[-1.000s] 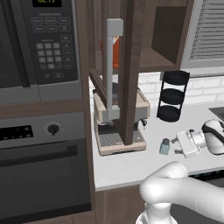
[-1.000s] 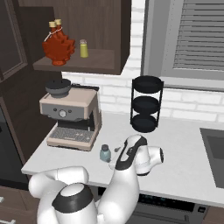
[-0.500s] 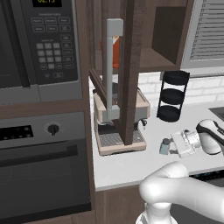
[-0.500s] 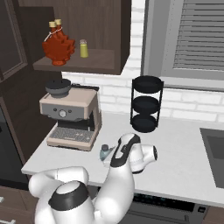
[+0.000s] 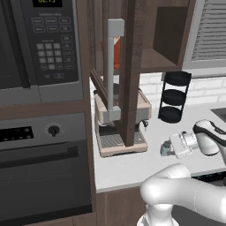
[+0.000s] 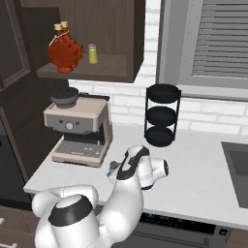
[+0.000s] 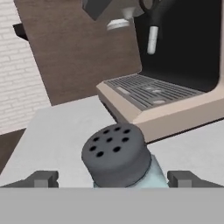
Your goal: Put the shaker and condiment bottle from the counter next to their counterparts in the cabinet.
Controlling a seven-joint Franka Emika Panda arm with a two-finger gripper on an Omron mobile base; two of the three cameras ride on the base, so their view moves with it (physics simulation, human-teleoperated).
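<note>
A white robot arm reaches low over the counter [image 6: 203, 179] in a rendered kitchen, its gripper [image 7: 113, 178] set around the shaker [image 7: 118, 156], which stands on the counter just to the right of the espresso machine [image 6: 80, 128]. In the hand view the two fingertips [image 7: 41, 178] sit apart on either side of the dark perforated cap, with a gap showing on both sides; whether they touch the pale body lower down cannot be told. Above, the cabinet [image 6: 92, 36] stands open, a leaf-shaped orange-red condiment bottle [image 6: 64, 48] and a small yellow shaker [image 6: 92, 54] on its shelf. A black three-tier rack [image 6: 162, 115] stands near the brick backsplash.
</note>
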